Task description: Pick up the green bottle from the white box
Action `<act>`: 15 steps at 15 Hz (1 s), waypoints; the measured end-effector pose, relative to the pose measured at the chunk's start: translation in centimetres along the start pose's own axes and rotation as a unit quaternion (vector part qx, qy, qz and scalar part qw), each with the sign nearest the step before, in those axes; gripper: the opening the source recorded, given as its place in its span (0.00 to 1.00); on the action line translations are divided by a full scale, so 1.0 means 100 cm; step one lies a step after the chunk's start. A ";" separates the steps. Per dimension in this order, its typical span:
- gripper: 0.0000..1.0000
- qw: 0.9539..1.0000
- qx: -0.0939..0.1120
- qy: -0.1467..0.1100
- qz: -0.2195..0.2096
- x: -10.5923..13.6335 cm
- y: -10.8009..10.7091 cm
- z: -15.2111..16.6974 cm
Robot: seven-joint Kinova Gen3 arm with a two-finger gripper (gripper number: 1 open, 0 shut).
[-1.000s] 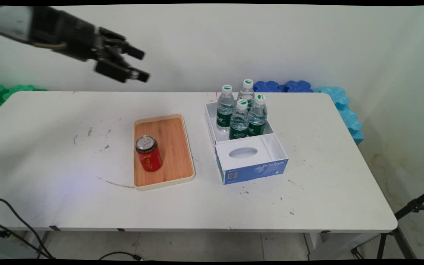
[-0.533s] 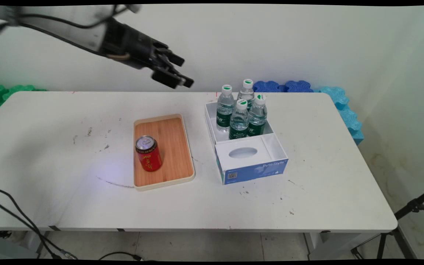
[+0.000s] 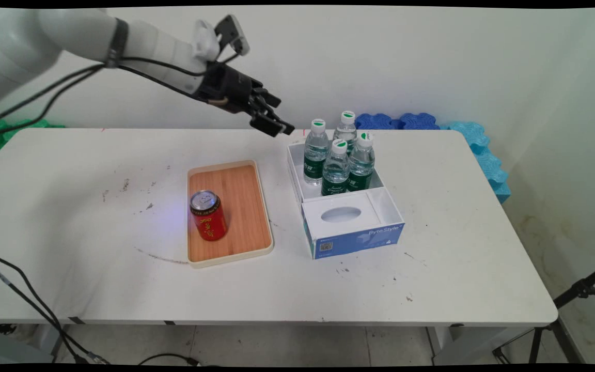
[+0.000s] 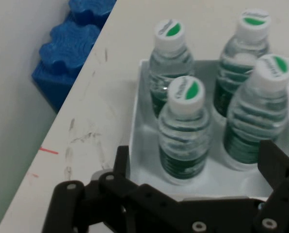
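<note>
A white worktop (image 3: 432,289) stands against a plain white wall (image 3: 432,62), with blue foam blocks (image 3: 478,150) and green foam blocks (image 3: 3,132) behind it.

The lettering "ByteStyle" is printed in white on the blue front panel of the box (image 3: 358,238), beside a small square code that cannot be read. Gold characters are carried on the red can (image 3: 208,215); they cannot be made out. White lettering is carried on the green labels of the water bottles (image 3: 335,168); it cannot be read.
</note>
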 end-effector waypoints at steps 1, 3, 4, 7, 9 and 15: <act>1.00 1.000 0.000 0.000 0.000 -0.003 -0.004 0.009; 1.00 1.000 -0.001 -0.001 -0.003 -0.008 -0.010 0.023; 1.00 1.000 -0.003 -0.001 -0.006 -0.012 -0.014 0.031; 1.00 1.000 -0.010 -0.002 -0.014 -0.022 -0.021 0.054; 1.00 1.000 -0.014 -0.002 -0.017 -0.028 -0.024 0.067; 1.00 0.999 -0.027 0.002 -0.033 -0.039 -0.028 0.097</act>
